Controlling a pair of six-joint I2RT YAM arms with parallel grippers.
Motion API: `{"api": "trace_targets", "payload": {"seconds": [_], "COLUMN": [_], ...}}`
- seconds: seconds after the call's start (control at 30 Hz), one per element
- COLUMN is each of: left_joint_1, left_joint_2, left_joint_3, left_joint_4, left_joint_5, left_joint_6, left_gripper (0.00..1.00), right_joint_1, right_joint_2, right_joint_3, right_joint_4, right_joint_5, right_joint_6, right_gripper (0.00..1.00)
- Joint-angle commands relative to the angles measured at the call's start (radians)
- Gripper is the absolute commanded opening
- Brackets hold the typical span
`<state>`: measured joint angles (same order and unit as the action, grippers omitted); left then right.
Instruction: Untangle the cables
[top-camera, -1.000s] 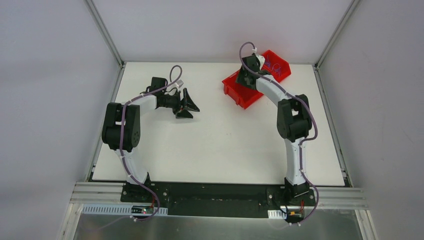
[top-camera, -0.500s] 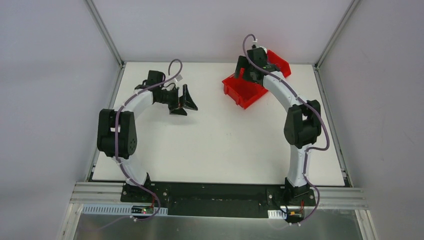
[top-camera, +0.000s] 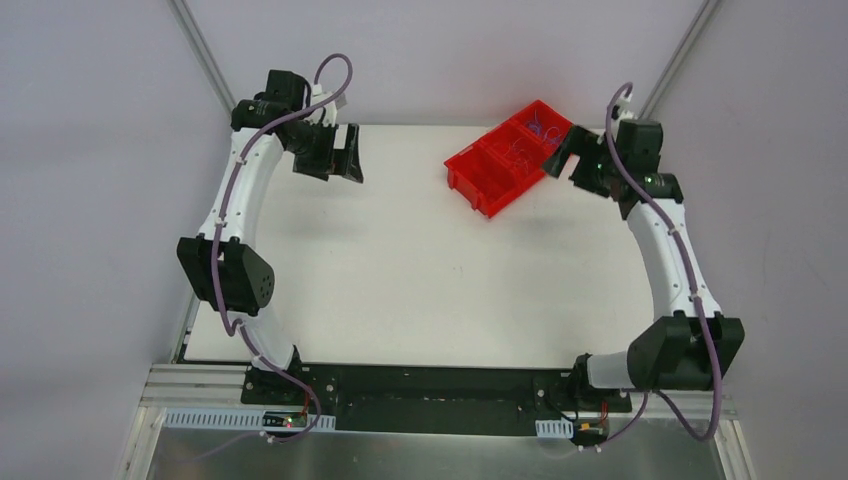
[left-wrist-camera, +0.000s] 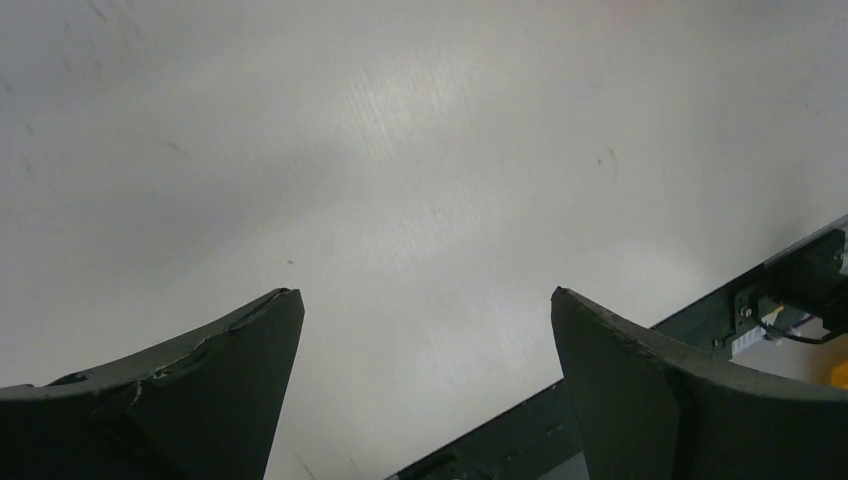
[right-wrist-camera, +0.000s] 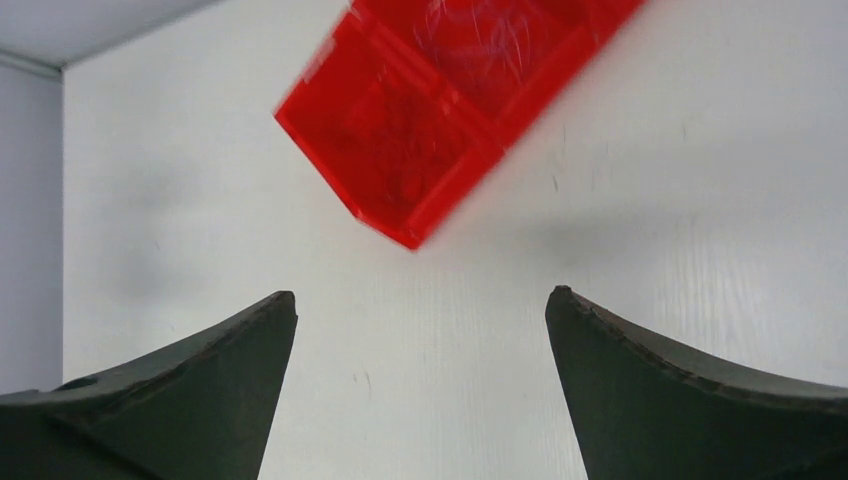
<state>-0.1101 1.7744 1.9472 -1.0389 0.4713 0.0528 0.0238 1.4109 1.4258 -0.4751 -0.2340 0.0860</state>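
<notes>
The cables (top-camera: 545, 128) are thin looping wires, faint against the red, lying in a red divided bin (top-camera: 482, 178) at the back right of the white table (top-camera: 420, 270). More wires lie in the middle compartment (top-camera: 520, 150). In the right wrist view the bin (right-wrist-camera: 400, 130) is blurred, with faint wires (right-wrist-camera: 490, 30) at the top. My right gripper (top-camera: 558, 158) is open and empty, raised just right of the bin; its jaws (right-wrist-camera: 420, 295) frame bare table. My left gripper (top-camera: 350, 162) is open and empty, raised over the table's back left; its jaws (left-wrist-camera: 425, 292) also frame bare table.
Grey enclosure walls and metal posts (top-camera: 205, 60) close in the back and sides. The black base rail (top-camera: 430, 385) runs along the near edge and shows in the left wrist view (left-wrist-camera: 700, 320). Thick purple cables run along both arms.
My right arm swung out of the bin to its right side, uncovering the bin. My left arm rose and moved back towards the far left corner. Both grippers stayed open.
</notes>
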Motion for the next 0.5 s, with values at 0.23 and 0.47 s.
{"api": "trace_targets", "payload": {"seconds": [0.23, 0.47], "left_joint_1": [0.003, -0.020], "left_joint_2": [-0.072, -0.132], "left_joint_3": [-0.306, -0.357], "left_joint_4": [-0.048, -0.033], "left_joint_5": [-0.092, -0.042], "left_joint_6": [-0.031, -0.015], "left_gripper": [0.99, 0.99], "right_joint_1": [-0.020, -0.020], "right_joint_2": [-0.313, -0.334], "right_joint_3": [-0.536, -0.558], "right_joint_4": [-0.026, -0.024], "right_joint_5": [-0.112, -0.138], "right_joint_6": [-0.100, -0.097], "right_gripper": [0.99, 0.99]}}
